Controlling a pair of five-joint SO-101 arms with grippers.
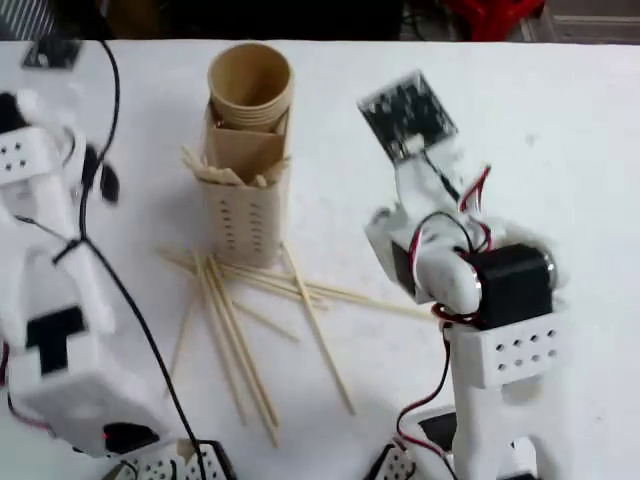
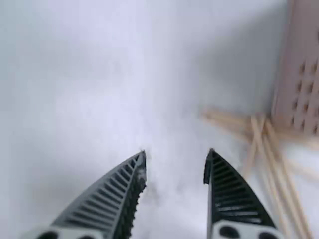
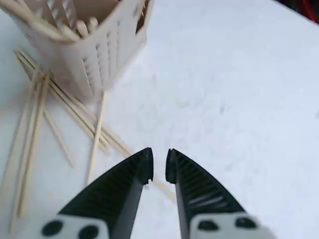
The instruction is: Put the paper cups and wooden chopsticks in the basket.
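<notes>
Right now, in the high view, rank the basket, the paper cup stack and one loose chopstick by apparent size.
1. basket: largest.
2. paper cup stack: smaller, with only its upper part showing above the basket.
3. loose chopstick: covers the least area, though it runs about as long as the basket is tall.

**No legible writing**

Nothing here can be read — no words, numbers, labels or signs stand on the basket [image 1: 245,220], the cups [image 1: 250,85], the chopsticks [image 1: 236,335] or the table [image 1: 560,130]. A dark plate [image 1: 405,115] on the right arm [image 1: 500,290] carries pale speckled marks, too blurred to tell whether they are print.
</notes>
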